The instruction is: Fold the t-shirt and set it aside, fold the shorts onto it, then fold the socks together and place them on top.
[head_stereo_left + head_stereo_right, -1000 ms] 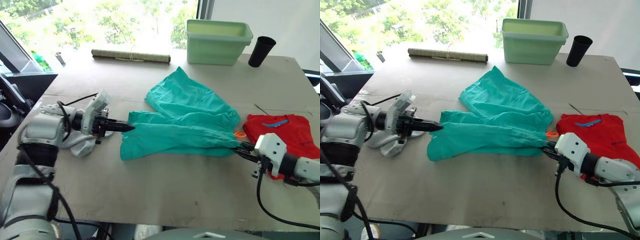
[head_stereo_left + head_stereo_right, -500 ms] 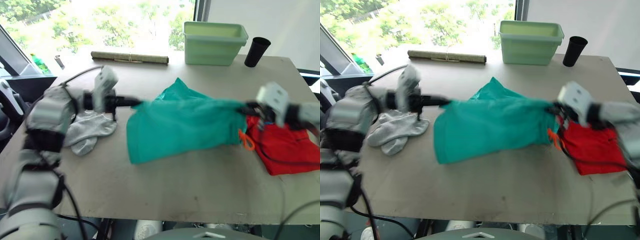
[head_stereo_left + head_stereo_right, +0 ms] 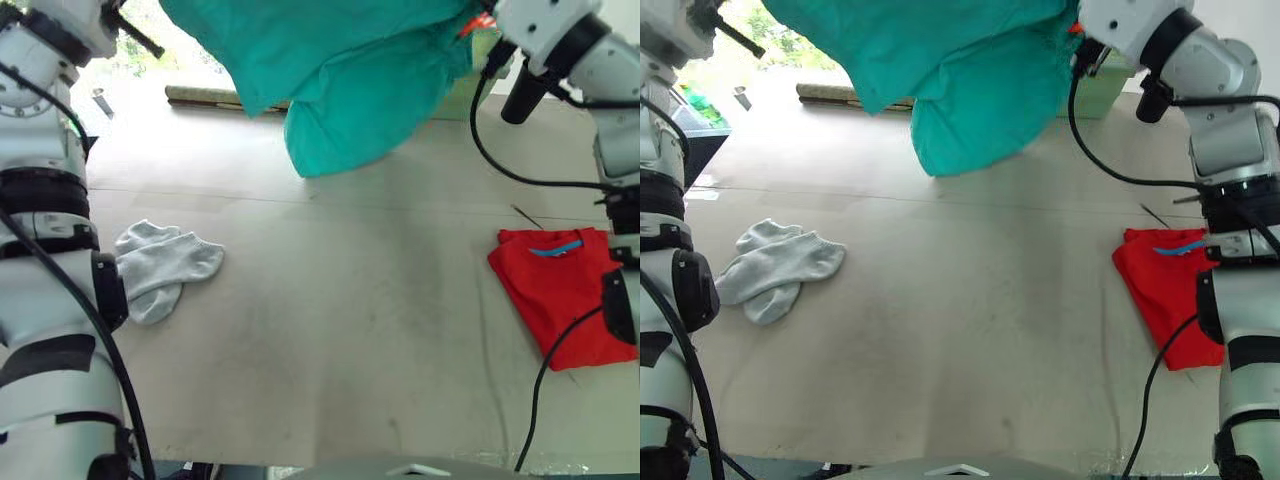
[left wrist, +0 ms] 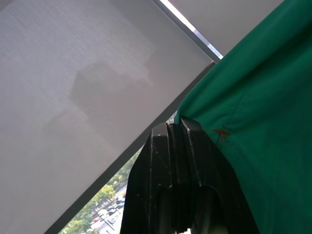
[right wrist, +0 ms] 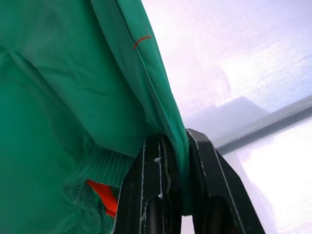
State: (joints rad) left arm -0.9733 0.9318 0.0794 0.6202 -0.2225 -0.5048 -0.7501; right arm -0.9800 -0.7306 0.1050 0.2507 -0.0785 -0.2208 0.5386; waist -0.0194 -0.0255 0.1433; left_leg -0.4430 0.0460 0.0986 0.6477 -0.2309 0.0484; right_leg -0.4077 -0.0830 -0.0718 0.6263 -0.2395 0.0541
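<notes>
The teal shorts (image 3: pixel 340 70) hang high above the far half of the table, stretched between my two raised arms. My left gripper (image 4: pixel 178 127) is shut on one edge of the teal fabric. My right gripper (image 5: pixel 175 139) is shut on the other edge, close to the gathered waist and the orange drawstring (image 5: pixel 103 195). The red t-shirt (image 3: pixel 565 290) lies folded at the table's right side, blue neck label up. Two grey-white socks (image 3: pixel 160 265) lie loosely overlapped at the left side of the table.
The tan table (image 3: pixel 350 330) runs from the socks to the t-shirt. A rolled mat (image 3: pixel 205 97) lies along the far edge. A black cup (image 3: pixel 520 95) and a pale green bin (image 3: pixel 1110 85) stand at the far right, partly behind the hanging shorts.
Both arms have lifted the shorts off the table and up high, so they now hang in the air. The camera view has hardly shifted.
</notes>
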